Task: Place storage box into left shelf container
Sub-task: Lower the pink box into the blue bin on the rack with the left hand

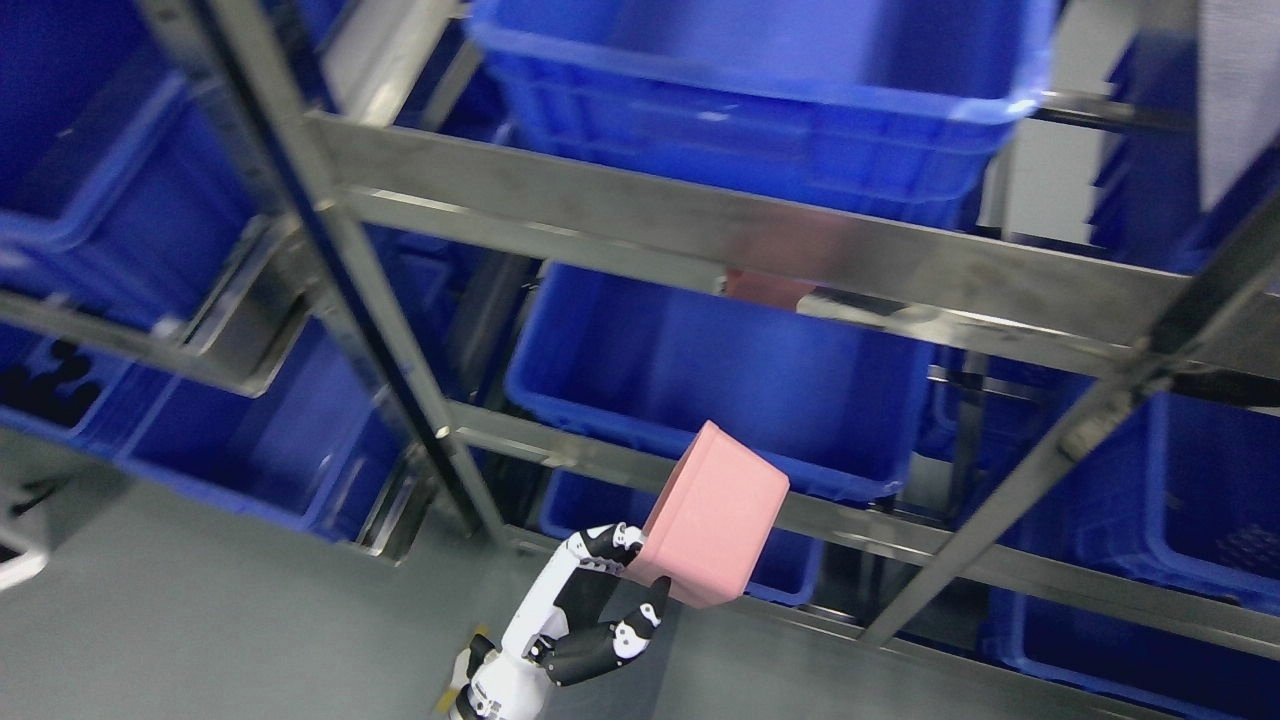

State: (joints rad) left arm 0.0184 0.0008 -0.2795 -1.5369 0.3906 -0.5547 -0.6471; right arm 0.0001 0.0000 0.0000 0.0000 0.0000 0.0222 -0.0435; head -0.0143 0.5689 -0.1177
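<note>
The left hand (590, 610) rises from the bottom edge, left of the middle, forearm angled up to the right. Its fingers (640, 625) are curled around the lower left end of the pink storage box (712, 515), holding it tilted before the metal shelf (640, 215), below a blue container (720, 375).

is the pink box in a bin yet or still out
Out. The pink box is held tilted by the left hand in front of the shelf rail, below the blue bin.
</note>
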